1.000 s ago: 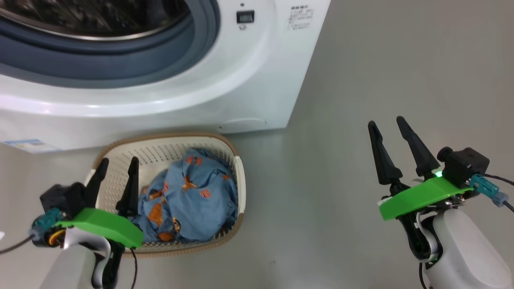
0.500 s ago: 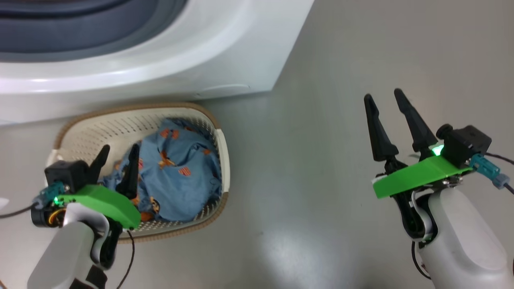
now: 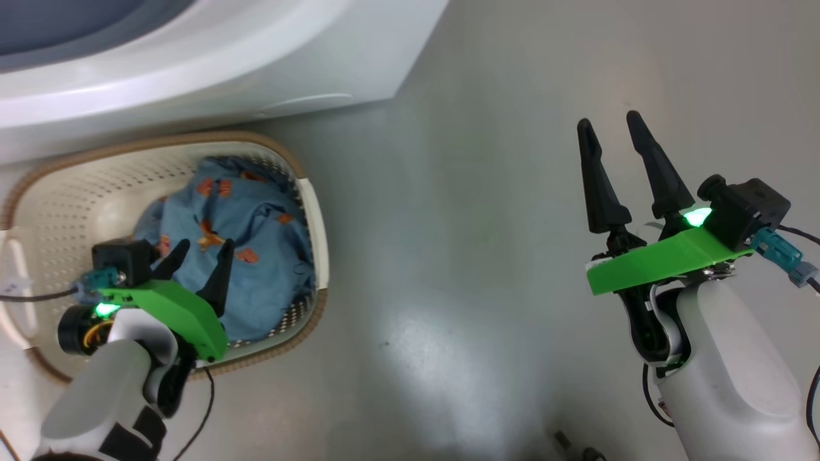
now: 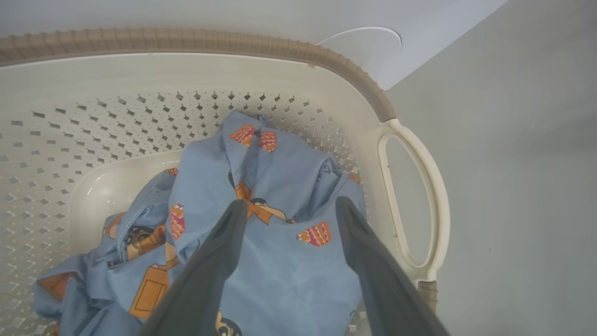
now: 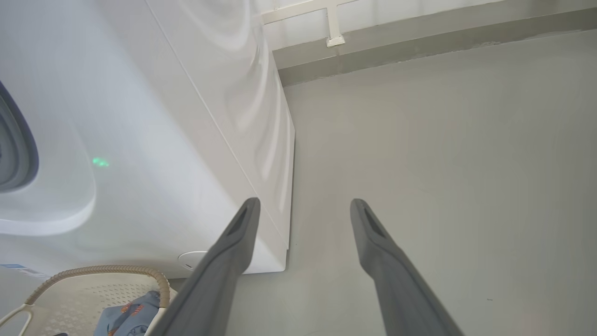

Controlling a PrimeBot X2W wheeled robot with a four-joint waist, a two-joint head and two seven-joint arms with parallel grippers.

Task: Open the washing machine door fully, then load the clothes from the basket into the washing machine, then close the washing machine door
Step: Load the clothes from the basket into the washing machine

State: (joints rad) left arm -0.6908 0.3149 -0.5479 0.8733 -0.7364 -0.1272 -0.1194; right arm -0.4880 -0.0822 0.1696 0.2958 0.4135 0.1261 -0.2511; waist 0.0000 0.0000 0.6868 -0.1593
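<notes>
At seven o'clock in the head view, the left gripper [image 3: 205,246] hangs spread just above the soft light-blue cartoon-printed clothes [image 3: 250,218], which are heaped in the small cream perforated plastic basket [image 3: 314,211]. The large white washing machine [image 3: 224,64] sits at eleven o'clock, its ring bare, so the door is probably open. Loading and closing remain. The right gripper [image 3: 608,121] is spread and empty at three o'clock.

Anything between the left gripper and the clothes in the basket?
Nothing visible. The left gripper is open directly over the clothes, aimed down at the heap. The basket is open-topped; its rim and handle sit off to the side of the approach.
</notes>
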